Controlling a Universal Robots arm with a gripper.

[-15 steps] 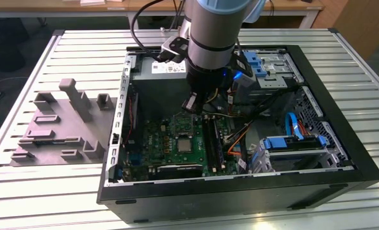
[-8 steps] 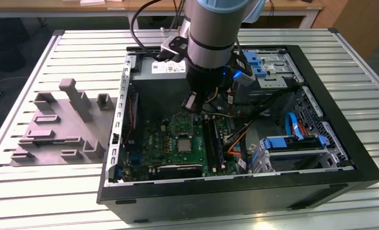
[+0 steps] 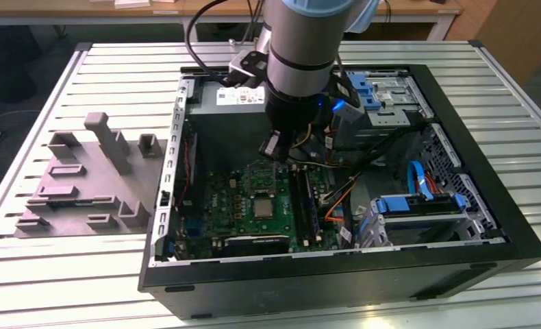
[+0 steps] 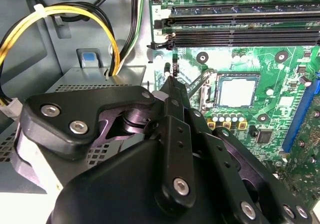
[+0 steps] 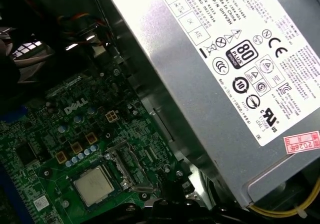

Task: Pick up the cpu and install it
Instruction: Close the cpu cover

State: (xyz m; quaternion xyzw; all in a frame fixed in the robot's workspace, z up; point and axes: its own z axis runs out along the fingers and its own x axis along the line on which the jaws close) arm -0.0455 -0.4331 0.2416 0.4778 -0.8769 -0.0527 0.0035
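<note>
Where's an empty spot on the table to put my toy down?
The slatted white metal table is bare in front of the grey moulded fixture plate, and also beyond it toward the far edge. Inside the open black computer case it is crowded: green motherboard, cables, drive cages and the arm's gripper.

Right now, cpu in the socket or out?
In. The cpu lies flat inside the socket frame on the motherboard in both wrist views, apart from the gripper. It is not latched yet.

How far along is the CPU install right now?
Looks mostly done: the cpu already sits flat in its socket on the green motherboard, as both wrist views show. The gripper hangs above the board with nothing between its fingertips. The socket's metal load frame is still open, so closing and latching it is left.
</note>
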